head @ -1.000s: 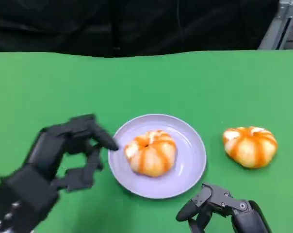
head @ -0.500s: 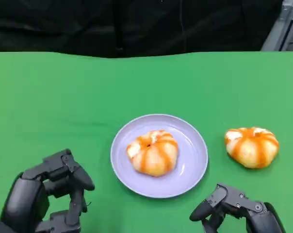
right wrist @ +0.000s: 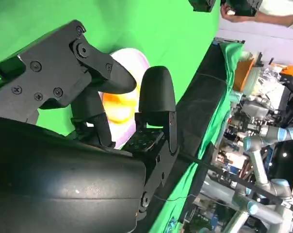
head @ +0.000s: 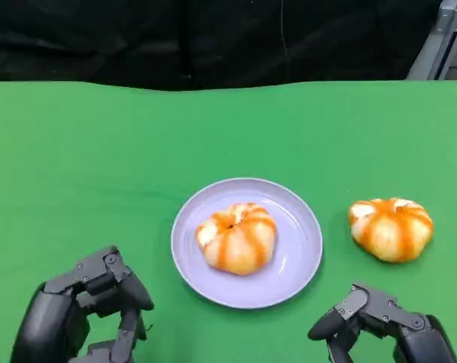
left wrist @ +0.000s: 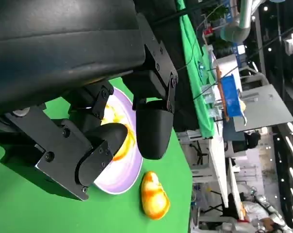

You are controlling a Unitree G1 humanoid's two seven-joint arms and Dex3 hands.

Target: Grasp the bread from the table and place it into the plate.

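1. Head view — one bread (head: 237, 237) already lies in the middle of the lilac plate (head: 300, 257), which sits on the green table (head: 100, 144) toward its near edge. A second bread (head: 391, 228) rests on the cloth toward the right edge, apart from the plate. The left hand (head: 81, 318) and right hand (head: 383, 329) sit at the near edge, the left's fingers nearly closed, the right's a little apart, holding nothing. Judged from this, the left hand has drawn back from the plate and both hands are at rest; the right hand is nearest the second bun and would need to go forward, close around the bun, then carry it to the plate.

2. Left wrist view — the left hand (left wrist: 112, 116) has its fingers nearly closed and grips nothing; beyond them the plate (left wrist: 118, 180) with its bread (left wrist: 122, 141), and the loose bread (left wrist: 154, 196) on the cloth.

3. Right wrist view — the right hand (right wrist: 112, 111) is likewise empty, fingers apart, the plate (right wrist: 134, 59) and bread (right wrist: 115, 108) behind.

4. The bread is a round, plump bun — pale with orange glazed stripes running to a dimple on top.
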